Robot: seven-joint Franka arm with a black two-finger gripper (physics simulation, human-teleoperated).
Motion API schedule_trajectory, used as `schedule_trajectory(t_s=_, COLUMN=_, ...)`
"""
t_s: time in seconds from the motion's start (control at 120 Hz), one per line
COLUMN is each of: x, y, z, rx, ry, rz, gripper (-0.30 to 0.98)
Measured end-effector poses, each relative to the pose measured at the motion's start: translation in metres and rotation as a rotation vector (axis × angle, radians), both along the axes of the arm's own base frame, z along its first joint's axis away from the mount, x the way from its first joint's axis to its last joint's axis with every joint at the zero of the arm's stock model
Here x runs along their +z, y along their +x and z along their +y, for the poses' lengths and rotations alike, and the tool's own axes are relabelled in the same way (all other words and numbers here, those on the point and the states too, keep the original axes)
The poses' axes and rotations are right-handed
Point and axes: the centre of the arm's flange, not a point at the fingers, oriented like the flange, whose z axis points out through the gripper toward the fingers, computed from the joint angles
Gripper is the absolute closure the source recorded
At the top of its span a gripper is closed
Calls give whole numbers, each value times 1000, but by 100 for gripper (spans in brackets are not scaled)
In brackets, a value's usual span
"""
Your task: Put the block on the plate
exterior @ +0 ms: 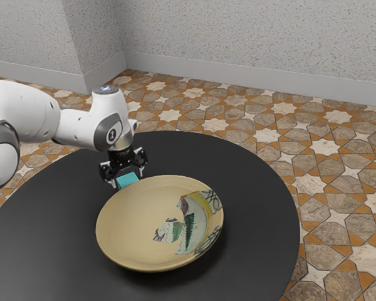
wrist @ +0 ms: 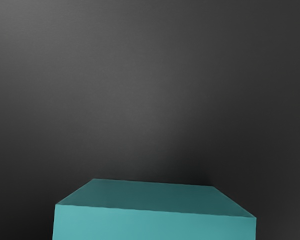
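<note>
Wide fingers, teal block (exterior: 128, 180) between them
So the black two-finger gripper (exterior: 126, 177) has its fingers spread pretty wide in the exterior view, tips pointing down on either side of that plain teal box-shaped block. Can't tell if either fingertip is actually touching it, tbh. The big round cream ceramic plate (exterior: 128, 226) with the painted leafy design is just beside the fingers, toward the exterior view's bottom, and its rim hides the block's lower part, so the block's off the plate. Everything's over a round black table (exterior: 257, 188). Wrist view has the block close under the hand, one face lighter, one darker.
</note>
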Motion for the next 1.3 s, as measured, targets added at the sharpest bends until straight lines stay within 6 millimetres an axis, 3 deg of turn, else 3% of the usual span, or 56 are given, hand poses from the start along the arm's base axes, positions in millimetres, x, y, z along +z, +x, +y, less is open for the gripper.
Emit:
schedule_trajectory(t_s=0.467, x=-12, y=3, z=1, rx=22, ry=-27, rz=-19, gripper=1)
schedule_trajectory(t_s=0.85, x=-14, y=4, z=3, rx=44, ry=-44, rz=-31, gripper=26)
schedule_trajectory(t_s=1.167, x=-3, y=6, z=10, rx=53, ry=-35, rz=-51, gripper=32)
schedule_trajectory(t_s=1.3, x=15, y=9, z=17, rx=59, ry=-29, rz=-77, gripper=32)
